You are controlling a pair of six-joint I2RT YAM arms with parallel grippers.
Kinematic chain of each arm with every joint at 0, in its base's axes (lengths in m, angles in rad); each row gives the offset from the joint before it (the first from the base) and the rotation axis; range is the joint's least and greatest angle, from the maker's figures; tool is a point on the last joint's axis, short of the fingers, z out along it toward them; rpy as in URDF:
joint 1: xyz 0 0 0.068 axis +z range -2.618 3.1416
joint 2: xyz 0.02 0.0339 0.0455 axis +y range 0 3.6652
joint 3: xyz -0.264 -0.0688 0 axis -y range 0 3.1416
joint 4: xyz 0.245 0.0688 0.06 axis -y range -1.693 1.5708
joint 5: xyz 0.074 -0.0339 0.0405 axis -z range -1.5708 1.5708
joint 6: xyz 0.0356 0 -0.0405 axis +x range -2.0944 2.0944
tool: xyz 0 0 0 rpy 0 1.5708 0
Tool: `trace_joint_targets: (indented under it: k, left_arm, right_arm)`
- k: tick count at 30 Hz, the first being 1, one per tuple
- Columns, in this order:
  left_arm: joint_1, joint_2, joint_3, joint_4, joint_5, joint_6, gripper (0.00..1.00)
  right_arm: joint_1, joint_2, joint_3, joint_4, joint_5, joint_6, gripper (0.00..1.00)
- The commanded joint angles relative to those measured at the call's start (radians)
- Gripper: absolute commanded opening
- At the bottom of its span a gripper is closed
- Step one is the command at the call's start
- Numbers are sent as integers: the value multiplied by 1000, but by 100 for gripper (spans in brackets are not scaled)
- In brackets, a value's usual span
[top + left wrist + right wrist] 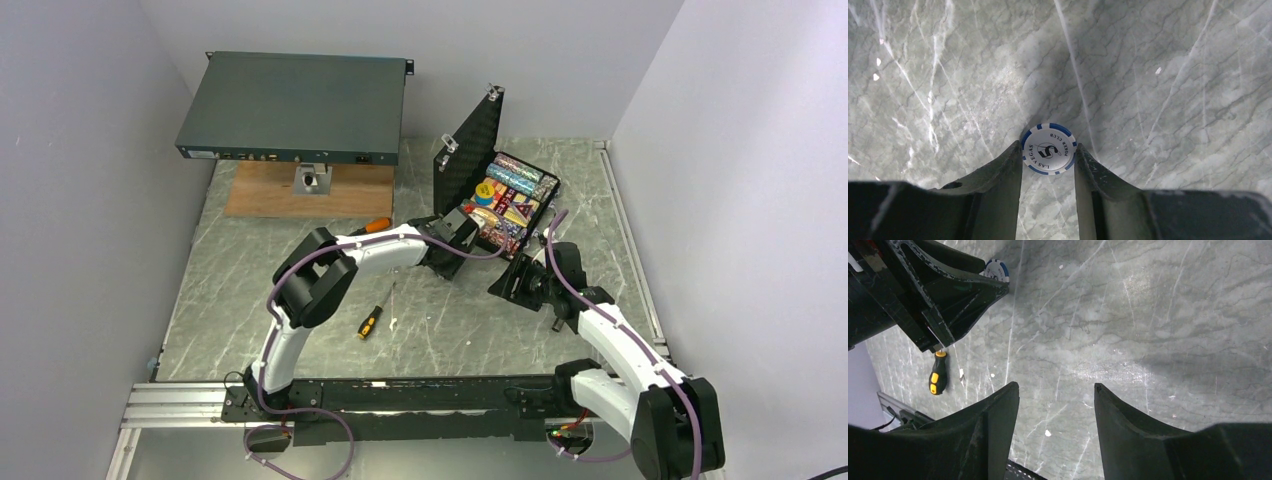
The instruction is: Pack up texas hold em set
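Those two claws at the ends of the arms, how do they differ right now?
The left gripper pinches a white-and-blue chip; the right gripper holds nothing. The left gripper's jaws sit narrow, against the chip's edges; the right gripper's stand wide apart. Both are black, two-fingered, and over the grey table.

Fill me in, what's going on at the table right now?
The left gripper has a white-and-blue chip pinched between its fingers, close to the near side of the case. The case stands open with its lid up and chip rows inside. The right gripper is open and empty over bare table, beside the case. A screwdriver lies on the table by the left arm.
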Motion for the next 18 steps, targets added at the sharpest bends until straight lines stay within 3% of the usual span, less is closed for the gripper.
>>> trace_joint_targets:
  k: [1, 10, 18]
  left_arm:
    - [6, -82, -36, -15, 2, 7, 28]
    - [2, -208, -134, 10, 3, -12, 28]
    - [-16, -346, -221, -11, 0, -22, 28]
  right_arm:
    - [-11, 13, 2, 71, -44, 0, 59]
    - [-62, 71, -11, 135, -63, -10, 59]
    - [-131, 174, 21, 264, -236, -21, 64]
